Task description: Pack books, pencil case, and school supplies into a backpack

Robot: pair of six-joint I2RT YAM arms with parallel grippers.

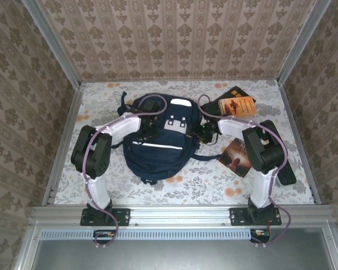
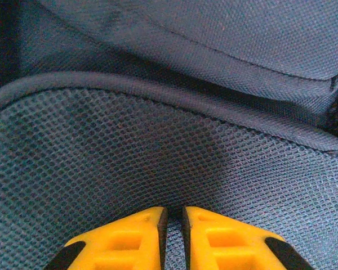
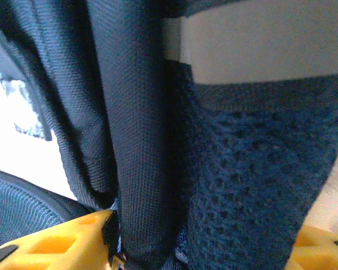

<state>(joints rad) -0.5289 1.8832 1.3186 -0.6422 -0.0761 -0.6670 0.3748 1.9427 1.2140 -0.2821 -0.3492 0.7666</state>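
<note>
Backpack (image 1: 158, 149): navy, lies flat at the middle of the floral worktop (image 1: 101, 180), its white stripe and pale patches facing up.
Left claw (image 1: 150, 127): sits over the backpack's upper left part.
Left claw, wrist view (image 2: 172, 225): yellow fingers (image 2: 129, 242) are pressed almost together with only a thin slit between them. They hover close over blue mesh fabric beside a piped seam. Nothing is visibly caught in the slit.
Right claw (image 1: 206, 131): at the backpack's right edge, near its top.
Right claw, wrist view (image 3: 197, 250): fingers (image 3: 67, 242) are set wide and pinch a thick bunch of the backpack. A dark woven fold and an open-knit mesh pocket with a pale band above it fill the whole gap.
Orange book (image 1: 237, 105): on the far right of the worktop, just beyond the right arm, resting partly on the black book.
Black book (image 1: 232, 91): its far corner and left part peek out from under the orange one.
Reddish-brown book (image 1: 235, 157): flat on the worktop right of the backpack, near but apart from it, partly covered by the right arm.
</note>
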